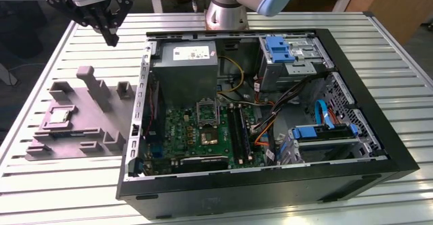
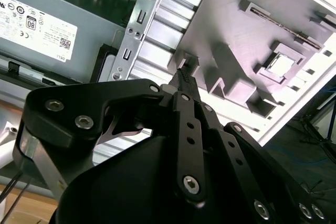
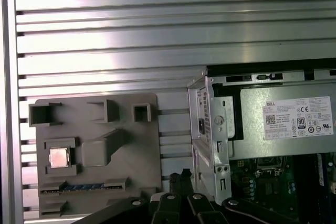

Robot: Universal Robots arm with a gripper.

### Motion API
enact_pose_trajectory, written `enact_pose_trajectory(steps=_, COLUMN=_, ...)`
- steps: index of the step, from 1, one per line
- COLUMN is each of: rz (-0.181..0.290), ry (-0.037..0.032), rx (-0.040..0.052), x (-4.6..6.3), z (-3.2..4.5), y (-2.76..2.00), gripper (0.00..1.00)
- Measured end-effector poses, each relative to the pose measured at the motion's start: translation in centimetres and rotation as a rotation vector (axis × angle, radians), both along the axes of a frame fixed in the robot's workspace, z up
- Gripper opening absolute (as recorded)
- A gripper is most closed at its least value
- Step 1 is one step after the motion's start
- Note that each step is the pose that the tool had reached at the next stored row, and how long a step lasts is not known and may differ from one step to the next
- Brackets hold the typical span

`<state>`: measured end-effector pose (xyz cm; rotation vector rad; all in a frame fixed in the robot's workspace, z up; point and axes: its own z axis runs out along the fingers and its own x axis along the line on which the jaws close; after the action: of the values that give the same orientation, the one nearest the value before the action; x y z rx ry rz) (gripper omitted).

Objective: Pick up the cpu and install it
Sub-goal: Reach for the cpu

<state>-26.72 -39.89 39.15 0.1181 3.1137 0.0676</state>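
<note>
The cpu (image 1: 60, 115) is a small silvery square chip lying in a recess of the grey holder tray (image 1: 81, 134), on the exterior view's left beside the open computer case (image 1: 271, 184). Both wrist views show the cpu (image 3: 59, 157) (image 2: 281, 65) seated in that tray (image 3: 131, 150) (image 2: 226, 30). My gripper (image 1: 111, 38) hangs high above the table, beyond the tray's far end and well apart from the cpu. Its fingers (image 2: 185, 77) are shut together with nothing between them. The square metal socket frame (image 1: 206, 106) sits on the green board (image 1: 203, 134) inside the case.
A grey power supply box (image 1: 184, 65) with a white label stands in the case beside the socket. Cables and blue drive brackets (image 1: 318, 134) fill the case's right half. The case wall (image 3: 210, 129) rises close to the tray. The slatted metal table (image 1: 61, 194) surrounds everything.
</note>
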Motion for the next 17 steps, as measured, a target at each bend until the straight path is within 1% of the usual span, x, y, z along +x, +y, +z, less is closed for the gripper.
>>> enact_pose_trajectory(steps=17, rz=0.000, ry=0.0009, rx=0.0000, x=-1.4, z=-0.03, y=0.00, gripper=0.11)
